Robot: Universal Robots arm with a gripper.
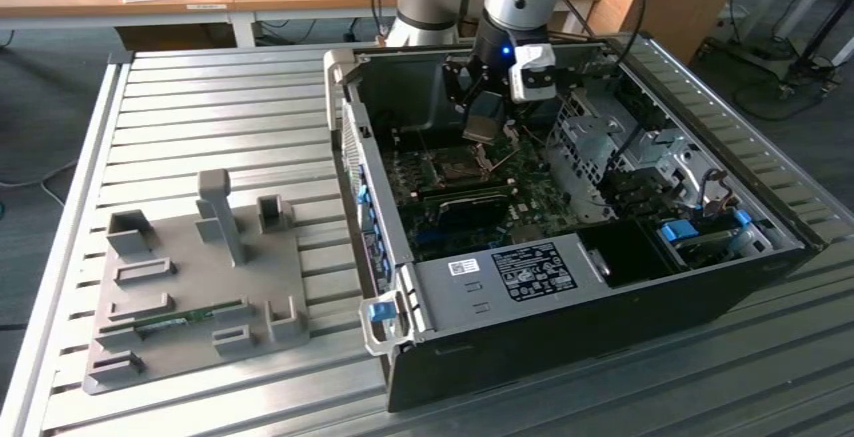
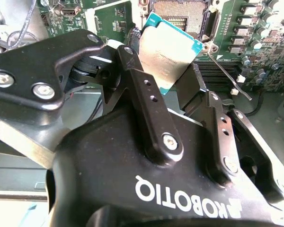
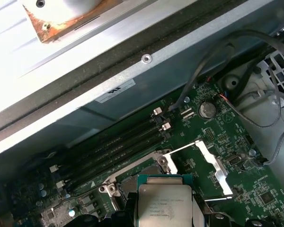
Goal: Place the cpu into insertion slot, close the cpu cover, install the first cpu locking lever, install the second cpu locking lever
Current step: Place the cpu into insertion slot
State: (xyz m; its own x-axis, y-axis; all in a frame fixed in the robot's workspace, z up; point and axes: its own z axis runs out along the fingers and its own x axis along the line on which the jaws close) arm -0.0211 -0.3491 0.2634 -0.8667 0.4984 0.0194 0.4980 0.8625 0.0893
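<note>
My gripper (image 1: 483, 129) hangs inside the open computer case (image 1: 781, 219), just above the motherboard's insertion slot (image 1: 454, 169). It is shut on the cpu (image 2: 173, 45), a flat square chip with a silvery top and teal edge, clamped between the black fingers (image 2: 146, 90). In the first wrist view the cpu (image 3: 163, 198) hovers beside the open insertion slot (image 3: 128, 182), tilted and apart from it. The cpu cover (image 3: 213, 163), a thin silver frame, stands swung open next to the slot. A thin wire locking lever (image 2: 226, 72) sticks out free beside the slot (image 2: 180, 16).
Memory slots (image 3: 118, 146) and loose cables (image 3: 255, 109) lie close to the socket. The case's wall (image 1: 350, 147) and a drive cage (image 1: 627, 147) hem the arm in. A grey fixture plate (image 1: 200, 277) sits on the slatted table at the exterior view's left.
</note>
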